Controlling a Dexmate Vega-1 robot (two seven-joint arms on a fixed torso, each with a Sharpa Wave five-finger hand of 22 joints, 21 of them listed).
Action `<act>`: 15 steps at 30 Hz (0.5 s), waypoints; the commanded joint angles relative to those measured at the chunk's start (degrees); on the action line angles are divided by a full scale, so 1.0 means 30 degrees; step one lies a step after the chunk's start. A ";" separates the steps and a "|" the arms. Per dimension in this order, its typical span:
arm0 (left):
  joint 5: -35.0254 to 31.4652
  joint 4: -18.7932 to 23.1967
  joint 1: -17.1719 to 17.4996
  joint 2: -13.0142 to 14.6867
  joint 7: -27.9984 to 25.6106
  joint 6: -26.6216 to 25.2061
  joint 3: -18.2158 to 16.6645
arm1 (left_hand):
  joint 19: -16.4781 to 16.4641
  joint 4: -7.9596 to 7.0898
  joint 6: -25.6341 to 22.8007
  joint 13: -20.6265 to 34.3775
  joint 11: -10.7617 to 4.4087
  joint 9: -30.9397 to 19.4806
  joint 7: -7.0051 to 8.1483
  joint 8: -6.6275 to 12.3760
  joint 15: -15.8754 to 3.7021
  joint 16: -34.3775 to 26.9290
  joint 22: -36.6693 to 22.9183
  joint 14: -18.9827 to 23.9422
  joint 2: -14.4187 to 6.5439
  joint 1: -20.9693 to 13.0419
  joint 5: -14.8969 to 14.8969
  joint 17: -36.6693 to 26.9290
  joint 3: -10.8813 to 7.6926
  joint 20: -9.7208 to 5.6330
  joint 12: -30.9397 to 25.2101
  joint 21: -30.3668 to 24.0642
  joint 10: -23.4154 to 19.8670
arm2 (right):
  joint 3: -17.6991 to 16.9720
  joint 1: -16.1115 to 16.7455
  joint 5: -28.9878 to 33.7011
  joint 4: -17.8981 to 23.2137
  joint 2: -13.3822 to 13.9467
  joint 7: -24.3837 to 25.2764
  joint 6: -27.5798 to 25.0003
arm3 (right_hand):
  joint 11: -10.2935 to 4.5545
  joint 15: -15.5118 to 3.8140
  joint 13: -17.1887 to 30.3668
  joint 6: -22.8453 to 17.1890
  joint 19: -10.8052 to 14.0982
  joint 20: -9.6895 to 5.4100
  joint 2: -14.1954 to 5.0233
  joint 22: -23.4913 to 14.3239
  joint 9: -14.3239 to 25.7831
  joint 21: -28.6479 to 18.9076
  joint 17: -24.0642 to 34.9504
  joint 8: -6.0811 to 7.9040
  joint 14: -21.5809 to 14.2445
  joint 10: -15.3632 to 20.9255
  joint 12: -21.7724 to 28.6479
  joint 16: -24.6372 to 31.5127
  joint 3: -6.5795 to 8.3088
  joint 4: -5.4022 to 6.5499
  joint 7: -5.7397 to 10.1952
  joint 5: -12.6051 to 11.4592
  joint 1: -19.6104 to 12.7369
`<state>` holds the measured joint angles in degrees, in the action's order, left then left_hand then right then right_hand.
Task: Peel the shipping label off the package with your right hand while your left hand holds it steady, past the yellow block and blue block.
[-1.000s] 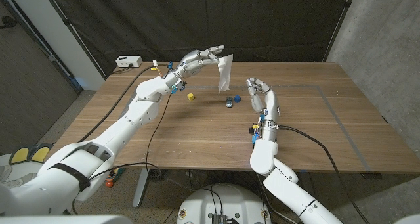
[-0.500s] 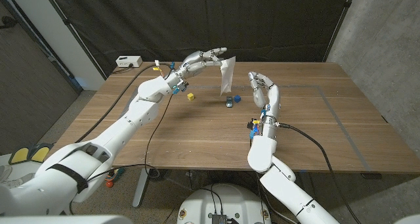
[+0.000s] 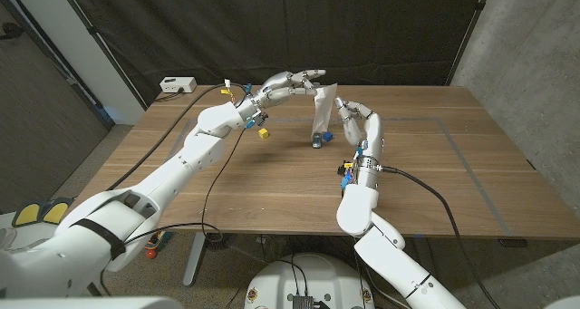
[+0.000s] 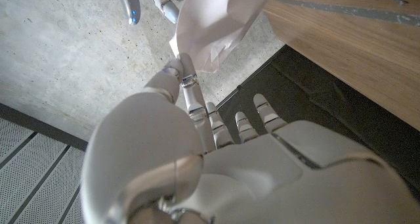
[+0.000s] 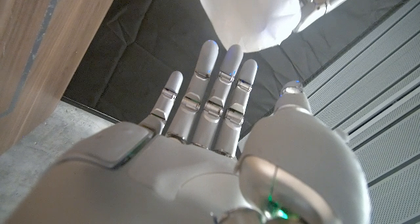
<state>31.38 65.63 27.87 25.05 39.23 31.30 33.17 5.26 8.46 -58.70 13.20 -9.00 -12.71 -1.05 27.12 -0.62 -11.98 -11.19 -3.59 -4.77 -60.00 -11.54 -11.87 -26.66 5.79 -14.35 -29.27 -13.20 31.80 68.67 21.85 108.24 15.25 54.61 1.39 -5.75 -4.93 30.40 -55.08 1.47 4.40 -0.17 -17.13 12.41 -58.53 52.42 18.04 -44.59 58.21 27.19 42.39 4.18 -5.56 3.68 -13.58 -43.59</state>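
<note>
We see package hanging long axis vertical, pinched at top by left hand, above counter. Right hand open, empty, just beside package's right edge; nearer for peel.

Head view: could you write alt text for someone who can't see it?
Over a wooden table, the robot's left hand holds a white package up by its top, while the right hand reaches toward it, fingers apart. A yellow block and a blue block sit on the table below.
</note>
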 commanded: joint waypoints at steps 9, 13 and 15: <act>-0.0300 -0.0167 -0.0456 -0.0292 0.0618 -0.0010 0.0560 | 0.0187 -0.0020 -0.0245 0.0057 0.0106 -0.2524 0.0035 0.1549 0.0067 0.0033 -0.0057 -0.0281 -0.0299 -0.0342 -0.0094 -0.0069 -0.0171 -0.0023 0.0133 0.0077 0.0057 | 0.0980 -0.0415 0.1207 0.0728 0.0127 0.0311 -0.2912 | -0.0048 -0.2165 0.0406 -0.0569 -0.0453 0.0071 0.0056 -0.0248 0.0181 -0.0315 0.0042 0.0199 -0.0145 0.0514 0.0495 0.0358 -0.0136 -0.0184 -0.0076 -0.0106 -0.0231; -0.0481 -0.0186 -0.0463 -0.0278 0.0470 0.0099 0.0580 | 0.0181 -0.0006 -0.0288 0.0066 0.0041 -0.2587 0.0055 0.1597 0.0038 0.0023 -0.0057 -0.0291 -0.0274 -0.0350 -0.0099 -0.0067 -0.0185 -0.0078 0.0104 0.0074 -0.0023 | 0.1226 -0.0503 0.1480 0.0933 0.0158 0.0223 -0.3626 | -0.0059 -0.2171 0.0518 -0.0569 -0.0595 0.0067 0.0099 -0.0310 0.0226 -0.0362 0.0065 0.0183 -0.0102 0.0480 0.0565 0.0432 -0.0175 -0.0209 -0.0062 -0.0124 -0.0243; -0.0619 -0.0168 -0.0457 -0.0259 0.0322 0.0147 0.0591 | 0.0183 0.0003 -0.0315 0.0070 0.0079 -0.2615 0.0007 0.1620 0.0053 0.0021 -0.0058 -0.0297 -0.0257 -0.0357 -0.0099 -0.0064 -0.0192 -0.0053 0.0119 0.0074 0.0012 | 0.1351 -0.0565 0.1603 0.0980 0.0150 0.0254 -0.3867 | -0.0088 -0.2188 0.0567 -0.0511 -0.0680 0.0103 0.0123 -0.0336 0.0243 -0.0375 0.0048 0.0151 -0.0081 0.0430 0.0581 0.0446 -0.0197 -0.0216 -0.0059 -0.0131 -0.0238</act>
<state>30.66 65.14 26.73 24.27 40.77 31.39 34.53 5.26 8.47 -58.84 13.19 -8.69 -13.25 -1.18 27.12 -0.31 -11.98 -11.19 -3.90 -4.76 -60.01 -11.50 -11.86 -26.65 5.80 -13.96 -29.27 -12.89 34.12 67.72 24.75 110.03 15.58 55.13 -5.53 -5.87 -4.93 31.75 -56.22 0.02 4.62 0.06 -17.96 12.94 -59.41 52.42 18.04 -44.59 59.33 28.62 43.45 3.80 -5.94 3.58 -13.58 -43.82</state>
